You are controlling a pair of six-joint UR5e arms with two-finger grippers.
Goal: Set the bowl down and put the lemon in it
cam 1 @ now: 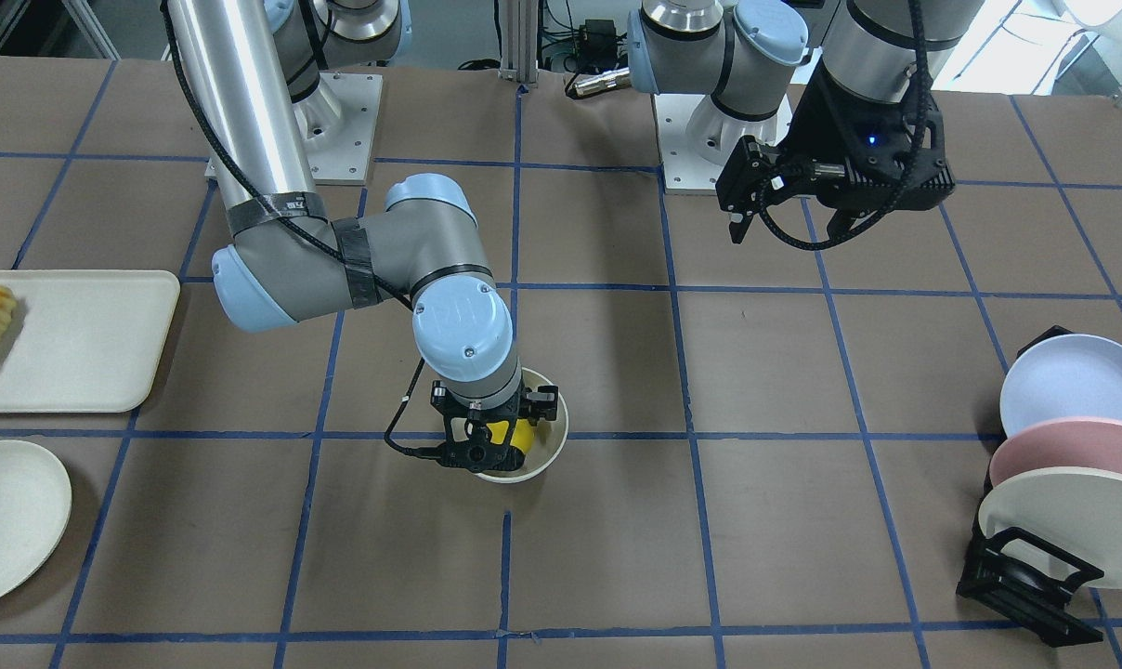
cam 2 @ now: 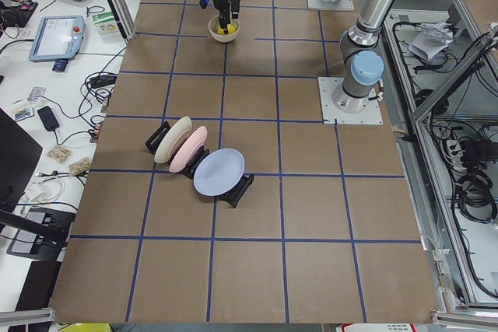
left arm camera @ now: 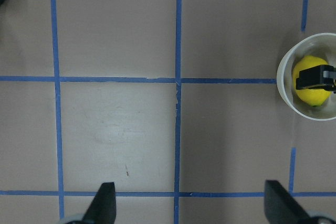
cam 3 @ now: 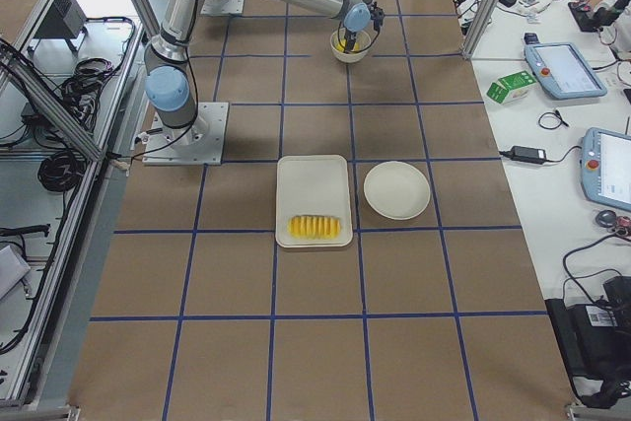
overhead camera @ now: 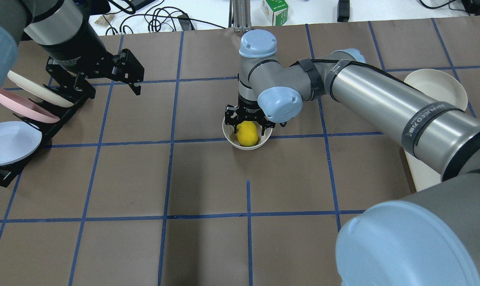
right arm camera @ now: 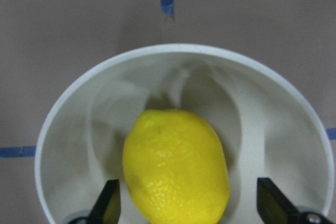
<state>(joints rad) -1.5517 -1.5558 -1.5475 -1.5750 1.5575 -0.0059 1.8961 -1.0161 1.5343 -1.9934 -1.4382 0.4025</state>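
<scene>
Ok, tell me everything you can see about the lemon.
The lemon is a whole, bright yellow oval fruit with finely dimpled, slightly glossy skin and one tiny dark speck. It lies inside the bowl, against its glossy cream inside. The right gripper reaches down into the bowl, jaws open, a finger on each side of the lemon. One stands clearly apart; the other is close, and contact there cannot be told.

Right tool points straight down, fingers spread — left tool hangs high, likewise spread.
</scene>
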